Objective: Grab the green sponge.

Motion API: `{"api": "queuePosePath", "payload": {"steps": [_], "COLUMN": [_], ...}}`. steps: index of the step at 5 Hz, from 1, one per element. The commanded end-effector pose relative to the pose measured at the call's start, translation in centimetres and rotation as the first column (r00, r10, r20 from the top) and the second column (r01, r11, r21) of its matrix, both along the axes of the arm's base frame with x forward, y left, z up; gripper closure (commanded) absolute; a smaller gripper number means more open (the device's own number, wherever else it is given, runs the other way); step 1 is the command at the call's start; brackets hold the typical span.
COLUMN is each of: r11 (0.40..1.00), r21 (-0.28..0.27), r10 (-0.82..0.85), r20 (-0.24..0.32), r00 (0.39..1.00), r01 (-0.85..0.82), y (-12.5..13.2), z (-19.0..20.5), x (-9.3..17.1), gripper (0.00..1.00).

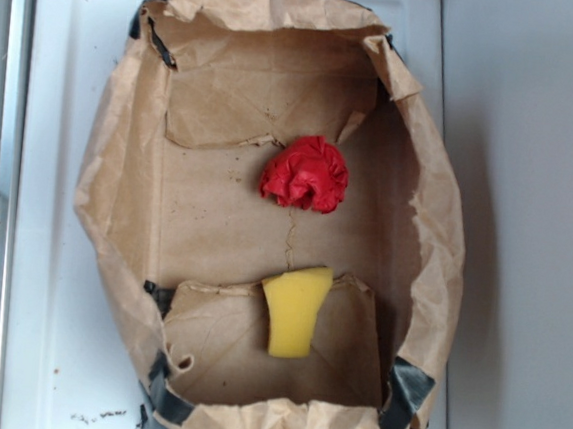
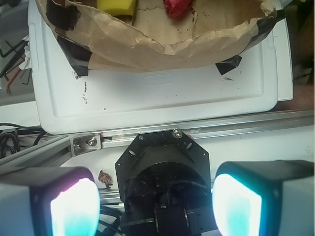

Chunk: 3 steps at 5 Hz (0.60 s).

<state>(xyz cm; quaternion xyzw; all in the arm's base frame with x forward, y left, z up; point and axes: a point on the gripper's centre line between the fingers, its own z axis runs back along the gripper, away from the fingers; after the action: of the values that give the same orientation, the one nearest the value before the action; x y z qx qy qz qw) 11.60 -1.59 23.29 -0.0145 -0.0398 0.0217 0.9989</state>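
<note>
Since the green sponge (image 1: 295, 311) is really a yellow foam block, I'd guess it's light and squishy, so pinching across its narrow sides should work fine. It lies inside the brown paper bag (image 1: 118, 190), toward one end, on a folded flap, apart from the red cloth ball (image 1: 306, 173). My gripper (image 2: 155, 204) hangs well off over the rail, jaws wide apart, holding nothing

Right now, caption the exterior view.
Yellow sponge and red cloth ball lying apart inside an open brown paper bag.
</note>
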Motion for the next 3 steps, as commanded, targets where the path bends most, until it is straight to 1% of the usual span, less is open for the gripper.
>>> {"api": "queuePosePath", "payload": {"steps": [1, 2, 3], "r11": [1.0, 1.0, 0.999], "r21": [0.0, -0.016, -0.023], "r10": [0.0, 0.022, 0.032], "r20": [0.0, -0.013, 0.014], "r00": [1.0, 1.0, 0.999], "r01": [0.0, -0.023, -0.032], "y": [0.0, 2.6, 2.8], "z": [0.0, -1.6, -1.5], "x": [0.0, 5.0, 10.0], "gripper": [0.0, 0.0, 0.0]}}
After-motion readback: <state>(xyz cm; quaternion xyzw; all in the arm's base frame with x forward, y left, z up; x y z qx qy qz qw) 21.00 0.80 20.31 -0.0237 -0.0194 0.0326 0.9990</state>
